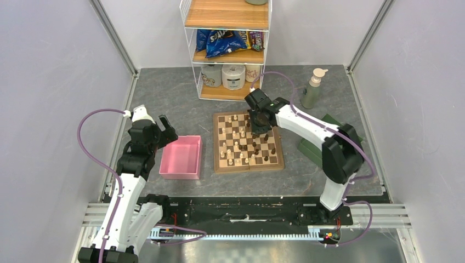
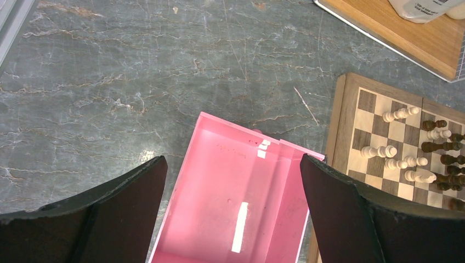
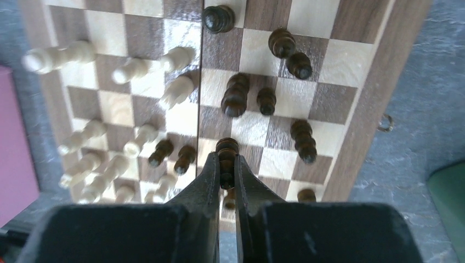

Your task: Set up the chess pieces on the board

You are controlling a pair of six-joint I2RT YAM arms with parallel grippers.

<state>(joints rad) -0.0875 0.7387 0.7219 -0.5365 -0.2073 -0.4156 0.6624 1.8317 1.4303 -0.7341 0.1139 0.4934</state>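
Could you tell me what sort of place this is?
Likely a lab test cell: plain panel walls enclose a grey table, a metal rail spans its near edge, and a wire shelf holds snack bags.

We're in a robotics lab cell: plain grey panel walls point(image 1: 49, 82) on aluminium posts point(image 1: 112, 34), a black mounting rail point(image 1: 247, 211) along the near edge of the table point(image 1: 175, 98).

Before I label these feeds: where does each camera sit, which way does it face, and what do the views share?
Top: above and behind the robot, facing down at the board and pink tray; both arms show.
Left wrist: on the left arm, facing down into the pink tray; the open left end effector frames it.
Right wrist: on the right arm, facing down at the board; the right end effector is shut on a dark piece.
Shared: all three see the board.
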